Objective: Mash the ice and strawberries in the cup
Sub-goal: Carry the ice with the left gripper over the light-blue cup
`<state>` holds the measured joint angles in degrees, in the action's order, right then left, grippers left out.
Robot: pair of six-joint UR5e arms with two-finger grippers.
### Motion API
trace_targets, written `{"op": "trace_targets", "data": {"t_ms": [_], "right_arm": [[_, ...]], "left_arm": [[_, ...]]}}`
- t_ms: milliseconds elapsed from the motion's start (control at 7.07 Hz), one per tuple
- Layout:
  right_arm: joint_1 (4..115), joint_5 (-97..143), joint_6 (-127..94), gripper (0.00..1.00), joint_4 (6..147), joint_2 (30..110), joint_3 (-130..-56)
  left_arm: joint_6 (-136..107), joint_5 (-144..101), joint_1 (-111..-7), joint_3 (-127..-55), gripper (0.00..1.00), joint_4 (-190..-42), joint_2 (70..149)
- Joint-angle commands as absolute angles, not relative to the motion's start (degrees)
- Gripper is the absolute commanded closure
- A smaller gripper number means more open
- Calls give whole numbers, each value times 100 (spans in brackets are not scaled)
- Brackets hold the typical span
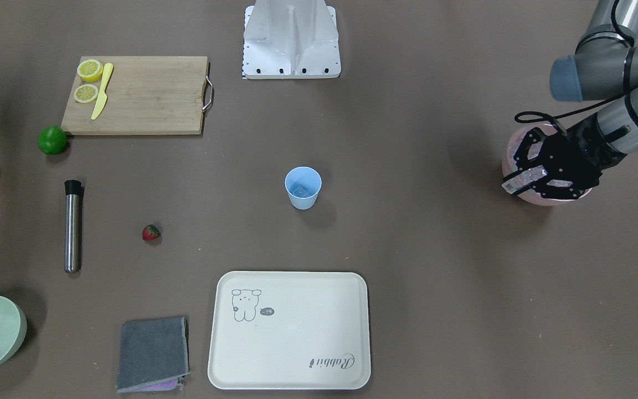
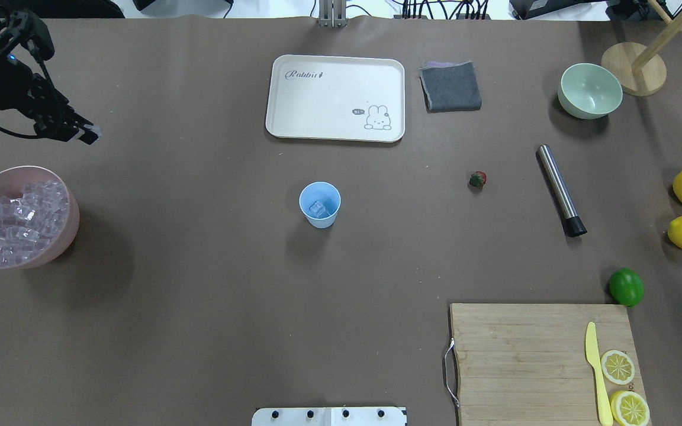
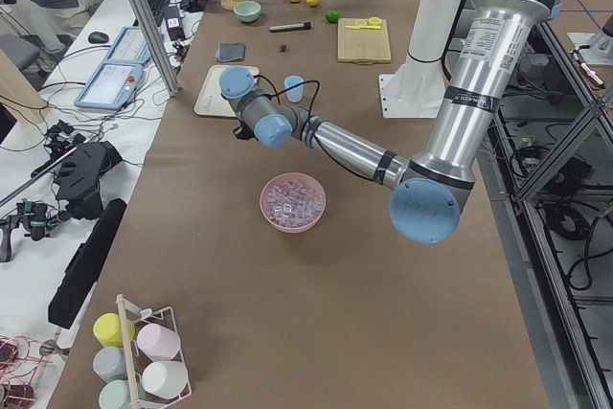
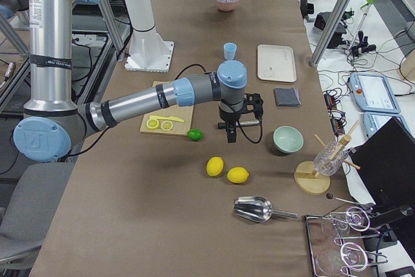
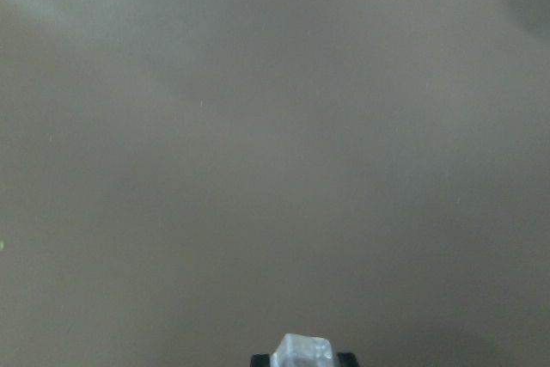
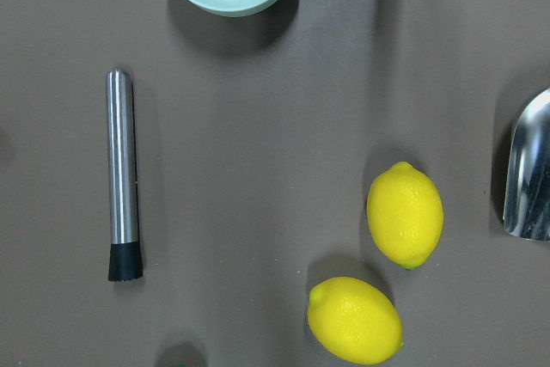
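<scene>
Over brown tabletop (image 2: 199,296), an ice cube (image 5: 302,350) is being pinched by the left gripper (image 2: 85,133). State of the right gripper (image 4: 231,135) cannot be told.

We get bright, even light from above, with soft shadows beside the cup (image 2: 319,204). In the left wrist view, the ice (image 5: 302,348) in the jaws of the left gripper (image 5: 302,359) is blurred; the table (image 5: 258,169) ahead of them looks soft.

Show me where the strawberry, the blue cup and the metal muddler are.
strawberry (image 2: 478,179), overhead view, on its red body.
blue cup (image 2: 319,223), overhead view, on its near outer wall.
metal muddler (image 2: 557,184), overhead view, midway along its steel shaft.
</scene>
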<state>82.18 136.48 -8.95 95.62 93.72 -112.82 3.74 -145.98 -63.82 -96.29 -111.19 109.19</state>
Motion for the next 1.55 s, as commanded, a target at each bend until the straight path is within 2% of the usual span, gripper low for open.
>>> {"op": "trace_targets", "data": {"t_ms": [0, 424, 707, 1131, 1414], "right_arm": [[8218, 13746, -888, 0, 9562, 9343, -11285], [8218, 13746, -853, 0, 9562, 9325, -11311], [8218, 13746, -835, 0, 9562, 9316, -11399], [8218, 13746, -826, 0, 9554, 9325, -11408], [8218, 13737, -826, 0, 9562, 9316, -11408]], "left_arm": [[-997, -14546, -5821, -9895, 100, -11162, 11450], [-1860, -13943, -5110, -9652, 100, -11171, 12179], [-2432, -13449, -4713, -9615, 100, -11441, 12322], [-3460, -11895, -3589, -8758, 100, -12697, 12882], [-3516, -11769, -3507, -8675, 100, -12779, 12894]]}}
